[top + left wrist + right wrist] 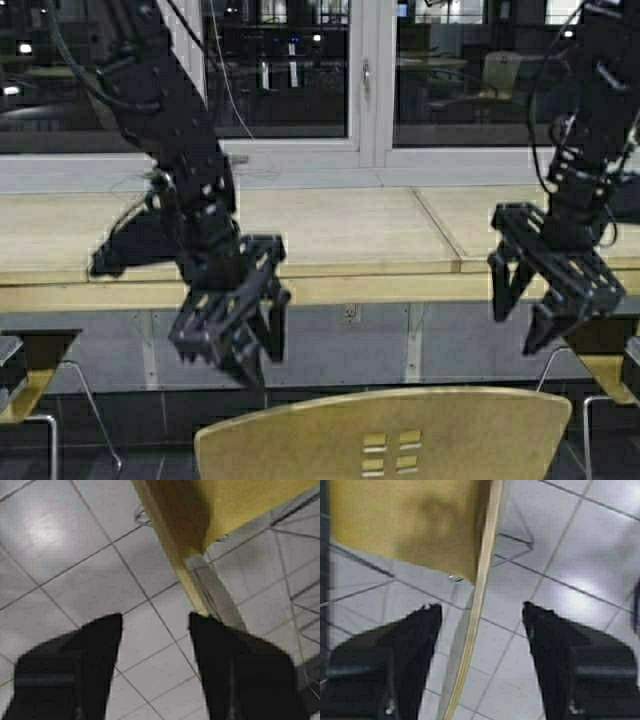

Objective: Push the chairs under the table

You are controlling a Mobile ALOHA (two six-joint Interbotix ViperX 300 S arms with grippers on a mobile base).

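Three plywood chairs show: the middle chair (385, 432) stands before the long table (330, 235), with one chair (25, 375) left and another (612, 372) right. Left gripper (232, 335) and right gripper (550, 290) hover above it, fingers apart.

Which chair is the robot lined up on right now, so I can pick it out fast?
Start from the long pale-yellow table under the window. The chair is the tan plywood one centred just in front of it, its curved backrest below the open left gripper and right gripper. Only its back shows small square cutouts; the neighbouring chairs appear only at the frame's sides.
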